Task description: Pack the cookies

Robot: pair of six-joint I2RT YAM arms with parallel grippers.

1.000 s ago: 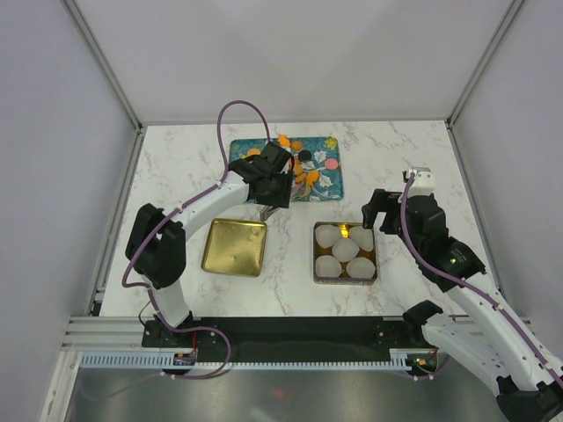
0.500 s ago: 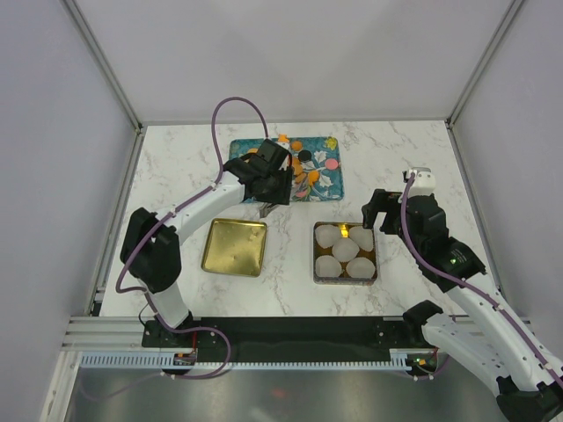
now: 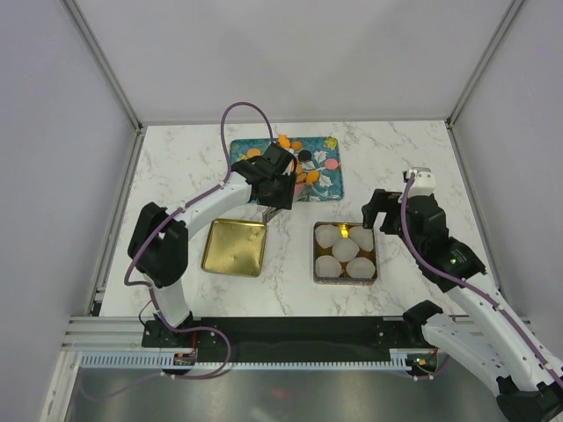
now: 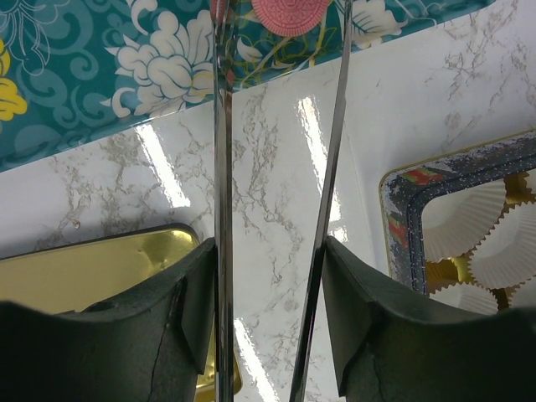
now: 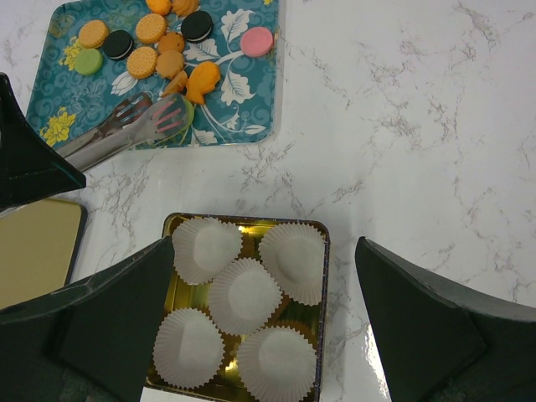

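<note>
My left jaws grasp the tongs (image 4: 221, 167), whose tips reach over the teal tray (image 5: 243, 109) at the far side of the surface, where the cookies (image 5: 151, 29) lie. My right jaws hang released above the tin (image 5: 251, 221) of paper cups (image 5: 244, 295).

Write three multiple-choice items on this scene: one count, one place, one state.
1. How many paper cups sit in the tin? A three; B five; C eight.
2. Where do the cookies lie? A in the paper cups; B loose in the tin; C on the teal tray.
3. How does the right gripper stand? A open and empty; B shut on a cookie; C shut on a paper cup.
Key: 1 B, five white cups show in the right wrist view; 2 C, every visible cookie rests on the tray; 3 A, its fingers stand wide apart above the tin.
</note>
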